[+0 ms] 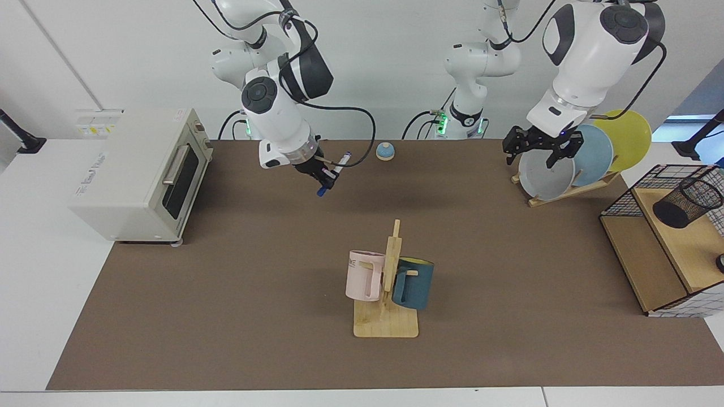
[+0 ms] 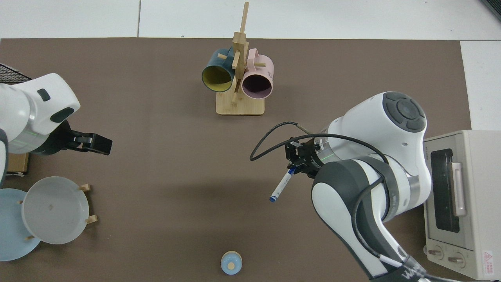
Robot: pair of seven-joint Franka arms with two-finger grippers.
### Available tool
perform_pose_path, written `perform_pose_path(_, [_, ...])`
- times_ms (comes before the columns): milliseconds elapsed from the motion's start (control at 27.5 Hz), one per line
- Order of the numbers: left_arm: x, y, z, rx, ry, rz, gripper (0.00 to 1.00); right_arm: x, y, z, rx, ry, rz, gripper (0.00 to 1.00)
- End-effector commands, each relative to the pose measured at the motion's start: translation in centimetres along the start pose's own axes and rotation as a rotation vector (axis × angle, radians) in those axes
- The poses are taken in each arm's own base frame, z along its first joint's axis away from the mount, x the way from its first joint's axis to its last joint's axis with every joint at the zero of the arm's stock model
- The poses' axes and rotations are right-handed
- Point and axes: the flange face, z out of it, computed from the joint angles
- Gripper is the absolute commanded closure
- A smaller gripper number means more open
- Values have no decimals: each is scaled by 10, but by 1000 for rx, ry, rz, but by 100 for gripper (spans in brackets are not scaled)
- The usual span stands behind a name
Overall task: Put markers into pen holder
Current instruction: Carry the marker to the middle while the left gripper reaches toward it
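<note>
— What does the facing view show?

— The right pincer hangs above the brown tabletop, pinching the marker — the barrel is tilted, with one end low by the fingers and the other pointing up toward the small blue bell. The toaster oven stands well off to that arm's side. The pen holder stands upright on the wooden shelf of the wire basket, far across the tabletop. Between them stands the mug rack with a pink mug and a teal mug.

— And the left arm?

— The left pincer hovers spread, just over the grey plate in the plate rack; a blue plate and a yellow plate stand behind.

— From the top view?

— The marker slants out of the right pincer over bare tabletop, mug rack on one side, bell on the other. The left pincer sits beside the grey plate — the pen holder is out of frame.
</note>
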Motion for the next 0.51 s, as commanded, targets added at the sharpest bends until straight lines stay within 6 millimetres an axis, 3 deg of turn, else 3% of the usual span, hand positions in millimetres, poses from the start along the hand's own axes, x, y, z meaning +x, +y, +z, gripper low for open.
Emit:
perform_pose_path(0, [-8,13,-1,-5,-8,78,12,-21,-33,6,29,-71,154,100])
perform_pose_path(255, [-6,14,-2,-18,13,388,1,-39,-61,1,223,-172,380,100])
perform_pose_path(364, [-5,20,-2,-62,32,502,0,-56,-73,6,251,-189,455,100])
perform_pose_path(473, [-4,36,-2,-60,42,624,0,-60,-76,9,250,-195,540,100])
